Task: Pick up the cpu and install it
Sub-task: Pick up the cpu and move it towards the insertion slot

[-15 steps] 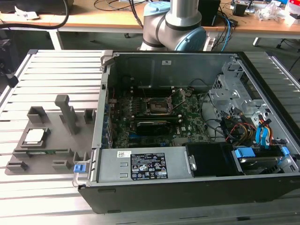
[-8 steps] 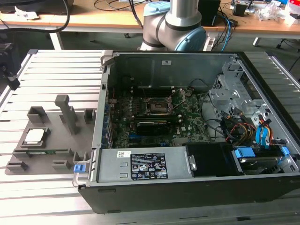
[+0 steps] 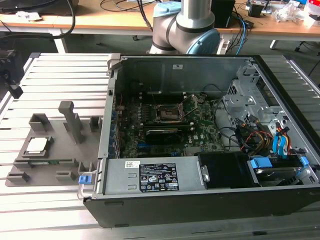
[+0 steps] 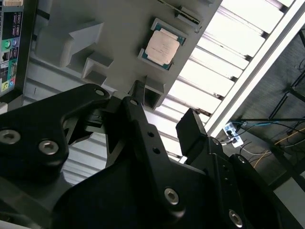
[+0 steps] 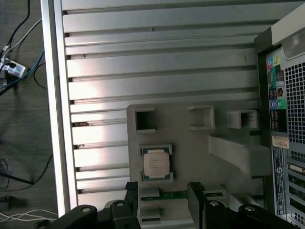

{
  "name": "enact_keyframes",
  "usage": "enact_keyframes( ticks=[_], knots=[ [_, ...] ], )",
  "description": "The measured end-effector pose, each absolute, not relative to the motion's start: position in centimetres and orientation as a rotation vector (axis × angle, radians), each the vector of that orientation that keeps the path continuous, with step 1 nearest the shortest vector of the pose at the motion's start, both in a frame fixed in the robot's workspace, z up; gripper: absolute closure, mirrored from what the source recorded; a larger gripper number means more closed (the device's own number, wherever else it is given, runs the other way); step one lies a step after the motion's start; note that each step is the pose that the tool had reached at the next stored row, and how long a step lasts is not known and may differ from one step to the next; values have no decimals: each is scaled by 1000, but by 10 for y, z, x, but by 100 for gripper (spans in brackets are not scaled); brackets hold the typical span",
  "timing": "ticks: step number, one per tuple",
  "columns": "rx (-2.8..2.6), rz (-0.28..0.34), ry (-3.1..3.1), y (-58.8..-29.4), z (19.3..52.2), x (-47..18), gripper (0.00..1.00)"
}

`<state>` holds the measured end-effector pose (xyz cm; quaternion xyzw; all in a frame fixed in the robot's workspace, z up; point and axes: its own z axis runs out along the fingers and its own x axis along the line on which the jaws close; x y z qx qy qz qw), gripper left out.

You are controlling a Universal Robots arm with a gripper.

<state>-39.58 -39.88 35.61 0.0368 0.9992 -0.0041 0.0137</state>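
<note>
The cpu [image 5: 156, 163] lies flat, pale metal lid up, in a shallow square nest of the grey holder tray [image 3: 60, 150]. The tray sits on the slatted metal table [image 3: 60, 75] at the exterior view's left, just beside the open computer case [image 3: 200, 200].

As a thing to handle, I judge the cpu light, thin and quite stiff. Its smooth lid and low edges give little purchase, so it could slip or tip in a loose pinch. The underside, which cannot be seen here, is likely the delicate part, and the lid should not be scraped either. The sensible hold is on two opposite edges of the green board around the lid, where the nest's corner pieces leave gaps. It should be squeezed lightly and kept level.

A long green circuit strip [image 5: 167, 194] lies in a slot just beside the nest, on the side nearer the claw. The raised blocks of the tray stand around it, so there is little room for a finger to go astray.

The gripper [image 5: 163, 188] is about half open and holds nothing. Its two black fingers [image 4: 193, 129] frame the green strip in the first wrist view and the tray's edge and slatted table in the second, and the cpu lies ahead of them, apart and untouched.

Inside the case, the black socket frame [image 3: 167, 112] on the motherboard is well apart from the tray, toward the exterior view's right.
</note>
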Motion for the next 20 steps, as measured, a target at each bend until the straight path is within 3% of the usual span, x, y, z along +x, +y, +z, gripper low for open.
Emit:
enact_keyframes(
  ticks=[20],
  knots=[
    [114, -13, 3112, -399, 340, -396, 46]
  ],
)
